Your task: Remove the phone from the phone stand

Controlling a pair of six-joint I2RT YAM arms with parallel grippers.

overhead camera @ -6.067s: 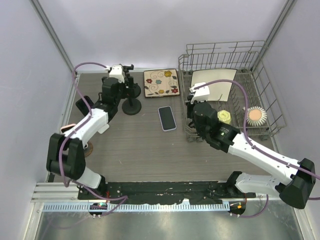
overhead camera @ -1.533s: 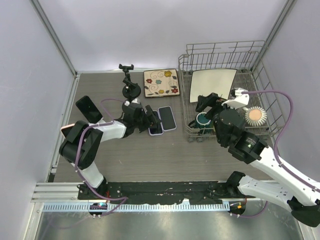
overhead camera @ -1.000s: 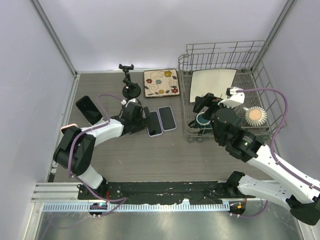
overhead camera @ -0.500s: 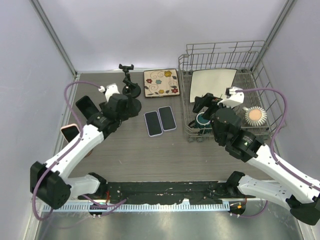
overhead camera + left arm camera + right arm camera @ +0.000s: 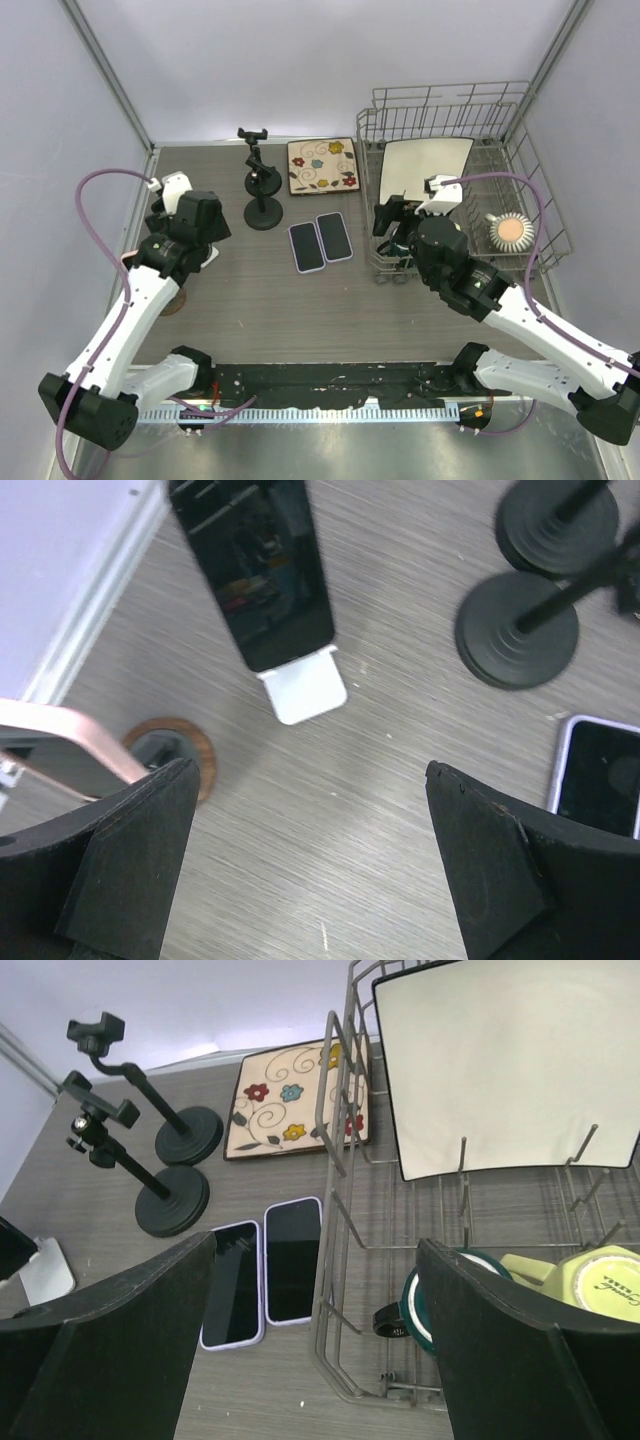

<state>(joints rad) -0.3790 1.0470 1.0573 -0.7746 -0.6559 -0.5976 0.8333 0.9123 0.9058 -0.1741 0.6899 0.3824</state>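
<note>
Far left on the table [image 5: 300,300], a dark phone [image 5: 255,575] leans on its white stand [image 5: 305,688], and the left gripper [image 5: 310,820] hangs just near of it, jaws spread wide and holding nothing; beside it a pink phone [image 5: 55,740] sits on a round wooden stand [image 5: 165,722]. Toward the middle, one flat phone [image 5: 306,247] lies beside a second flat phone [image 5: 334,236], just near of the black clamp stands [image 5: 172,1210]; the right gripper [image 5: 315,1300], equally wide and empty, hovers by the dish rack's [image 5: 335,1160] near left corner.
</note>
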